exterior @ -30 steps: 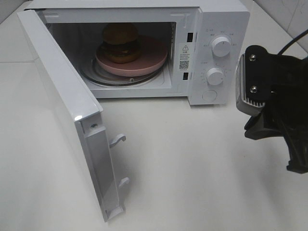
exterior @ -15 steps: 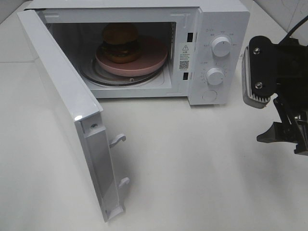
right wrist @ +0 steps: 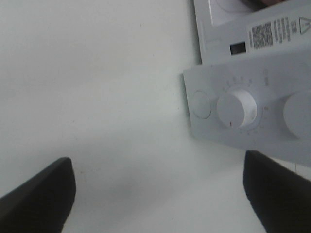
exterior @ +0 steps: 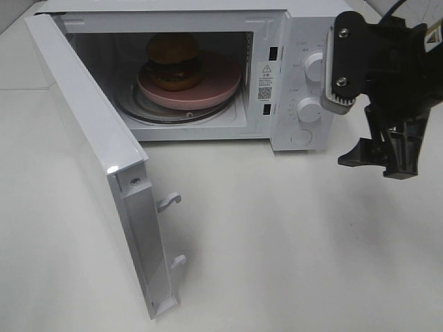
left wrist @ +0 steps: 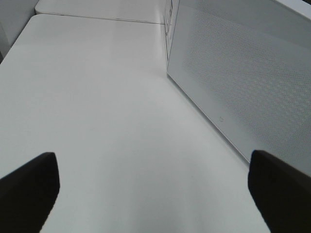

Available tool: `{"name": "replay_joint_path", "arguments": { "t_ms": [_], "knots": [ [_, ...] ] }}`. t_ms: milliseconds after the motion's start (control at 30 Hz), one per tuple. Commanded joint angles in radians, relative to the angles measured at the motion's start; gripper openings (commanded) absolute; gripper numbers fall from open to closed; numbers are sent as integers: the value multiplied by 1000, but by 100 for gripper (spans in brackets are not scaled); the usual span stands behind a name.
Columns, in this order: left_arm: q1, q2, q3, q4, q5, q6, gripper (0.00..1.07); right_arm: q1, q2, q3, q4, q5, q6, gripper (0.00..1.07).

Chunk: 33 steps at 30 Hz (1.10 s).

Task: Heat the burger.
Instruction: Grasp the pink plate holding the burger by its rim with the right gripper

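Note:
The burger [exterior: 173, 61] sits on a pink plate [exterior: 223, 81] on the glass turntable inside the white microwave [exterior: 208, 7], whose door [exterior: 90, 145] stands wide open to the left. My right gripper [exterior: 379, 160] hangs open in front of the control panel, just right of the lower knob [exterior: 309, 109]. The right wrist view shows the right gripper [right wrist: 158, 194] with its dark fingertips [right wrist: 36, 194] wide apart and nothing between them, and the panel's knob [right wrist: 236, 108] ahead. Over bare table beside the door's outer face [left wrist: 243, 82], my left gripper [left wrist: 155, 194] is open and empty.
Two latch hooks [exterior: 169, 202] stick out from the open door's edge. White tabletop [exterior: 277, 242] spreads in front of the microwave. A round button [right wrist: 201, 104] sits below the knobs on the panel. The left arm does not show in the exterior high view.
My right arm has swung up and back from the table's right edge toward the control panel, and its jaws have spread open. The burger, plate and door have not moved.

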Motion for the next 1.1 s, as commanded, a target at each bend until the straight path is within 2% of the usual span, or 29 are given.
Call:
{"name": "replay_joint_path", "arguments": {
  "t_ms": [33,267,533,800,900,1100],
  "knots": [
    [2,-12,3,-5,-2,-1,98,45,52,-30,-10,-53,-2,92],
    [2,-12,3,-5,-2,-1,98,99,165,-96,-48,-114,-2,90],
    [2,-12,3,-5,-2,-1,98,104,266,-183,-46,-176,-2,89],
    [2,-12,3,-5,-2,-1,98,197,378,-236,-62,-268,1,87],
    [2,-12,3,-5,-2,-1,98,203,391,-244,-69,-271,1,87],
    [2,-12,3,-5,-2,-1,98,203,504,-326,-80,-271,13,85]
  ]
}}
